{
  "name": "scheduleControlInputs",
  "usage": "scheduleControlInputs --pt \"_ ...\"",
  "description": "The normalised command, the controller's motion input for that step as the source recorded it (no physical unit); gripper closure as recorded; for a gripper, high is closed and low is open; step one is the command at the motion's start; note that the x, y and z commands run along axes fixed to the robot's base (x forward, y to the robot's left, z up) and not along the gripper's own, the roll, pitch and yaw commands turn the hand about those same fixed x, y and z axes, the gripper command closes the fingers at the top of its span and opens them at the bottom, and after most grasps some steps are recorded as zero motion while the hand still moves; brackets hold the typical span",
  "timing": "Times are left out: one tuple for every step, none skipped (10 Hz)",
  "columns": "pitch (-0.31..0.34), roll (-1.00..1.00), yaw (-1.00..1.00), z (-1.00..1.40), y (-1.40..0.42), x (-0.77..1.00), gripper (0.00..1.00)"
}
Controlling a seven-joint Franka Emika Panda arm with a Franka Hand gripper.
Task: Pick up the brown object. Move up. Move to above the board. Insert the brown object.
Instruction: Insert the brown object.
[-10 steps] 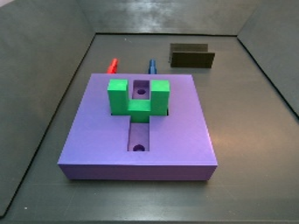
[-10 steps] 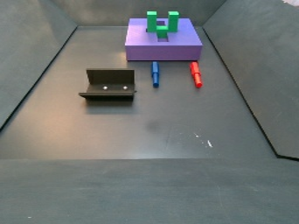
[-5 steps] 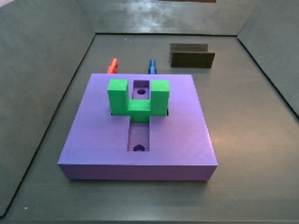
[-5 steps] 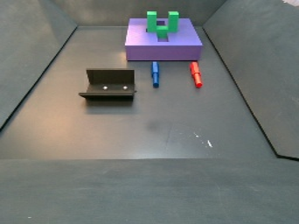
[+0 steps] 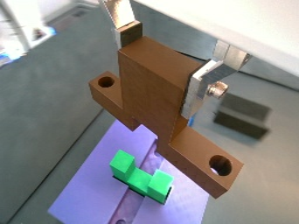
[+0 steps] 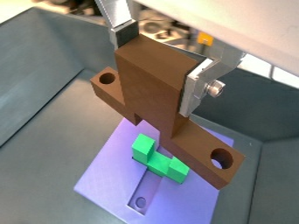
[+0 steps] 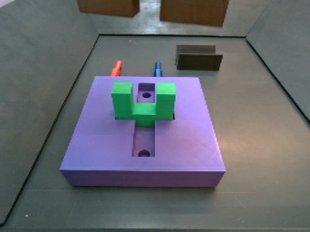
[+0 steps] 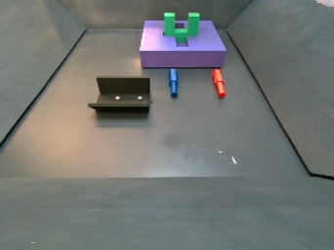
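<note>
Gripper [image 5: 163, 74] clamps the brown object [image 5: 158, 101] between its silver fingers [image 5: 214, 77], holding the T-shaped block high over the board [image 5: 100, 188] in both wrist views. Below, the green U-shaped block [image 6: 158, 157] straddles the board's groove. In a side view, brown pieces show at the upper edge [image 7: 194, 11]. Beyond the board lie a red peg [image 8: 218, 82] and a blue peg [image 8: 173, 83], with the fixture [image 8: 121, 95] standing apart on the floor.

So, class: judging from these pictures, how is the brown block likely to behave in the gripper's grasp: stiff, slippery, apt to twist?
The brown object looks rigid, with crisp edges, so it probably won't flex. The gripper above the board clamps flat faces, so slipping seems unlikely. Its crosspiece hangs below, so knocks might twist it.
</note>
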Motion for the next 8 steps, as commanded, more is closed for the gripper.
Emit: scheduleControlInputs --pt "-0.26 -0.14 -0.91 -0.22 0.0 0.0 1.0" --pt "-0.273 -0.11 -0.93 -0.21 0.0 0.0 1.0" --pt "-0.21 -0.05 -0.99 -0.14 0.0 0.0 1.0" --pt "-0.099 0.0 -1.0 -0.1 0.0 0.0 1.0" --pt "-0.004 0.01 -1.0 -0.14 0.0 0.0 1.0" --pt "0.0 0.02 -1.0 -0.15 0.0 0.0 1.0" --pt "0.0 0.02 -1.0 -0.15 0.0 0.0 1.0" --pt "0.0 0.02 -1.0 -0.15 0.0 0.0 1.0"
